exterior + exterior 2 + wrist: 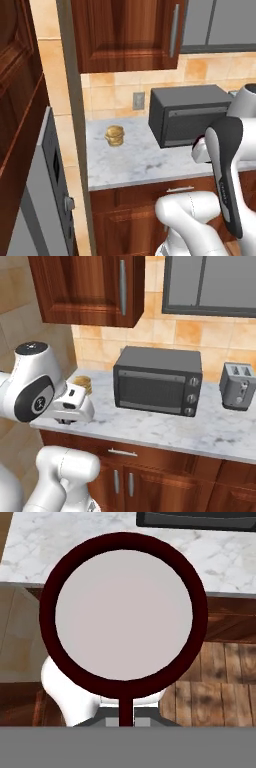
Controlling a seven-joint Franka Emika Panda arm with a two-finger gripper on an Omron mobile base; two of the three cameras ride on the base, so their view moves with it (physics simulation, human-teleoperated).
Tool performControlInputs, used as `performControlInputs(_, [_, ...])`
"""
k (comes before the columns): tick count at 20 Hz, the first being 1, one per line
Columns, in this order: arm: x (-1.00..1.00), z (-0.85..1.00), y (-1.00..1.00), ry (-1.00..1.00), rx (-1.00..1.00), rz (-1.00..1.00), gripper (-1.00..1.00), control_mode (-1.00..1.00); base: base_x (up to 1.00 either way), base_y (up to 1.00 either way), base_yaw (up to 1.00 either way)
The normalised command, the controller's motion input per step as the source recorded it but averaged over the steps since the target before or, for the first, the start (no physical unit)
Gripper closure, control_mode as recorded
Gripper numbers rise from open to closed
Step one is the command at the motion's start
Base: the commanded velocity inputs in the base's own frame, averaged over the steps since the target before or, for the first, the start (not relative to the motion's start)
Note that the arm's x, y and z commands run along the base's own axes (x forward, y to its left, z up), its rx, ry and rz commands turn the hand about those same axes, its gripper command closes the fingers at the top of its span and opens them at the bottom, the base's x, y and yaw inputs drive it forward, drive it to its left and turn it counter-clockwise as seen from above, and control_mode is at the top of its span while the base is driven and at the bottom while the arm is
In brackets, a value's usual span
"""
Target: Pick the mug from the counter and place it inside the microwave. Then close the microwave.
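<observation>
Far to the left stands the microwave [52,161], its silver-grey side panel with display and dial turned toward the room. From here I cannot tell how far its door stands open or where the cavity mouth lies. Moving right along the tabletop [131,165], a golden-brown bun-like lump [115,135] sits alone near the back wall. Next to it is the black boxy appliance [189,120], and over on the far right a small toaster [236,385]. The mug [123,614] is no longer on the marble. It hangs directly under the arm's hand, its dark maroon rim a full circle with the pale inside facing straight up at the hand camera, so I judge it upright. A thin maroon strip runs from the rim down between the jaws, which are closed tight and appear to be pinching the cup at that near side. Beyond the mug lie the front lip of the tabletop, the cabinet fronts and the wooden floor, so it looks to be held just off the front edge, in front of the black appliance. What matters for the coming move is that the microwave lies well to the left of the carried mug, so the carry would have to go leftward.
</observation>
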Motion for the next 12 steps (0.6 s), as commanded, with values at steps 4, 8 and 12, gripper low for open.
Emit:
performControlInputs(4, [0.0,0.0,0.0,0.0,0.0,0.0,1.0,1.0,-0.04,-0.31,0.16])
performControlInputs(8, [0.0,0.0,0.0,0.0,0.0,0.0,1.0,1.0,-0.01,-0.65,0.47])
performControlInputs(12, [0.0,0.0,0.0,0.0,0.0,0.0,1.0,1.0,-0.29,-0.65,0.67])
